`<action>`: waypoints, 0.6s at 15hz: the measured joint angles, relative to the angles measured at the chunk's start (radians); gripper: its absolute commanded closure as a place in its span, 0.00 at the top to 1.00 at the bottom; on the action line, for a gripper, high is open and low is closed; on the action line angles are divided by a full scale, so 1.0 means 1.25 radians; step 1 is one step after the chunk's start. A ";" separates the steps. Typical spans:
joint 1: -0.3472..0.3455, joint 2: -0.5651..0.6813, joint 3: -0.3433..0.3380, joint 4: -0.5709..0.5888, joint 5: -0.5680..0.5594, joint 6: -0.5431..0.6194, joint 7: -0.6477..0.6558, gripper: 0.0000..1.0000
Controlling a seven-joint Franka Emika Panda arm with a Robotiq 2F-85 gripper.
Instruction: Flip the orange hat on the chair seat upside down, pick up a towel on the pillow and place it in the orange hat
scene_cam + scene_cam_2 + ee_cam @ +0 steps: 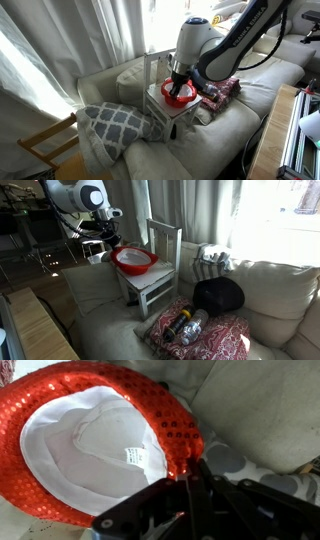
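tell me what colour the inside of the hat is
White, inside the red sequinned hat; clearest in the wrist view.

Cream upholstered sofa (pixel 215 140) fills scene in both exterior views, cushions broad and soft. Small white wooden chair (pixel 165 250) stands on sofa seat, slatted back upright. Sheer white curtains (pixel 60 50) hang in long folds behind sofa back. Bright window (pixel 285 215) behind curtains, daylight blown out, washing over sofa back. Light wooden chair frame (pixel 45 148) beside sofa arm at lower corner. Pale wooden tabletop (pixel 35 325) near sofa front edge. Dim room corner (pixel 30 230) beyond sofa arm, detail unclear.
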 measured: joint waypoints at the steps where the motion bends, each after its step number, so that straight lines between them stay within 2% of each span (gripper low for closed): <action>1: 0.000 0.004 0.000 0.000 0.000 0.021 -0.001 0.01; 4: 0.004 0.016 -0.005 0.001 0.000 0.059 -0.012 0.01; 5: 0.009 0.020 -0.011 0.002 -0.002 0.060 -0.015 0.06; 6: 0.012 0.023 -0.016 0.002 -0.002 0.060 -0.020 0.01; 8: 0.022 0.027 -0.031 0.002 -0.004 0.057 -0.025 0.01; 9: 0.029 0.028 -0.041 0.002 -0.005 0.053 -0.026 0.29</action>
